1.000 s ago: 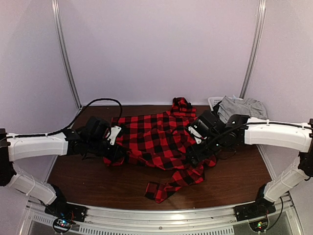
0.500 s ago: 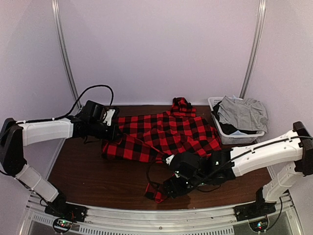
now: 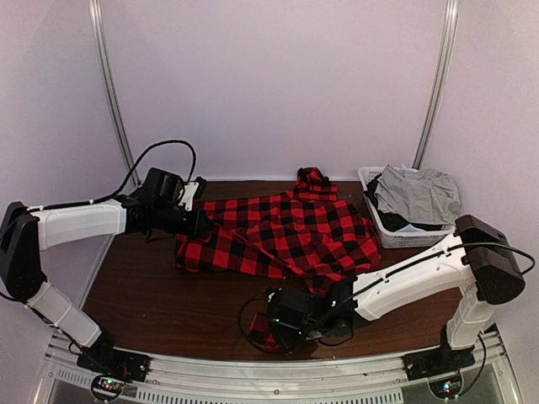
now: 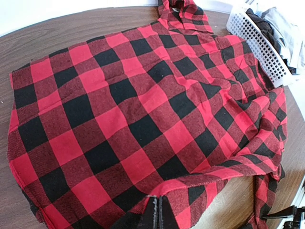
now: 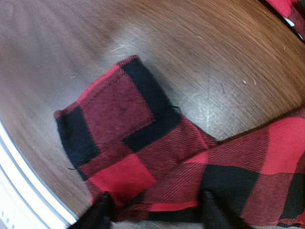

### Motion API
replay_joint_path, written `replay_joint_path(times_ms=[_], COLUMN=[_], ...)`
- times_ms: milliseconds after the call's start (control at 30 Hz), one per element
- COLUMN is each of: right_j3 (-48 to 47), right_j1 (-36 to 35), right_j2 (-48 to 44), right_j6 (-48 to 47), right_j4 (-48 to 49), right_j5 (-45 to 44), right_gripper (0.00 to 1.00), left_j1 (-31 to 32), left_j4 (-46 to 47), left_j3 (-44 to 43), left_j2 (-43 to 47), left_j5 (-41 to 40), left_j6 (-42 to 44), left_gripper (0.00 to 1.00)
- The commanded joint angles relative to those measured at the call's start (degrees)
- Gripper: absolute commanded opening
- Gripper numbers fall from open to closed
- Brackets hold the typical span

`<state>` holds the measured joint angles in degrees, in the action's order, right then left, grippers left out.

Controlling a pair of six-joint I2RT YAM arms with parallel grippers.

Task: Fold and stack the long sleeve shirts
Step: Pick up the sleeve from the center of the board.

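Note:
One of the long sleeve shirts, a red-and-black check flannel (image 3: 286, 231), lies spread on the brown table with its collar end toward the right. My left gripper (image 3: 200, 223) is shut on the shirt's left edge; in the left wrist view the closed fingertips (image 4: 158, 212) pinch a fold of the shirt (image 4: 133, 105). One sleeve trails to the table's front, ending in a cuff (image 3: 263, 332). My right gripper (image 3: 276, 324) is low over that cuff (image 5: 119, 129), open, one finger (image 5: 102, 212) on each side of the sleeve (image 5: 156, 212).
A white mesh basket (image 3: 368, 177) stands at the back right, piled with grey and dark clothes (image 3: 417, 194); it also shows in the left wrist view (image 4: 255, 43). The table's metal front rail (image 3: 278, 379) lies just beyond the cuff. A black cable (image 3: 160, 151) loops behind the left arm.
My right arm has swung from the shirt's right side down to the front sleeve cuff. My left gripper has drawn the shirt's edge back, and the body now lies flatter.

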<state>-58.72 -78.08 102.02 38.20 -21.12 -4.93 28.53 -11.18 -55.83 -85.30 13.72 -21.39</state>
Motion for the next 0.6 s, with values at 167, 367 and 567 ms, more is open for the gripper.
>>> replay_joint_path(times_ms=[167,367,567], right_j3=[-1.37,-1.84,-6.91], right_j1=[-0.5,-0.37,1.81], right_j2=[-4.36,-16.09,-25.29], right_j6=[2.83,5.4,7.16], right_j4=[-12.62,-24.45,-39.35], right_j5=[-6.91,-10.86,-16.91], right_gripper=[0.06,0.0,0.0], left_j1=[-0.5,-0.45,-0.41], left_j4=[0.88,0.77,-0.66], left_j3=[-0.39,2.09,4.53], left_j2=[1.23,2.61,5.88], left_j5=[-3.21,-5.06,-8.26], left_j6=[1.69,1.66,2.75], left_gripper=[0.0,0.0,0.0])
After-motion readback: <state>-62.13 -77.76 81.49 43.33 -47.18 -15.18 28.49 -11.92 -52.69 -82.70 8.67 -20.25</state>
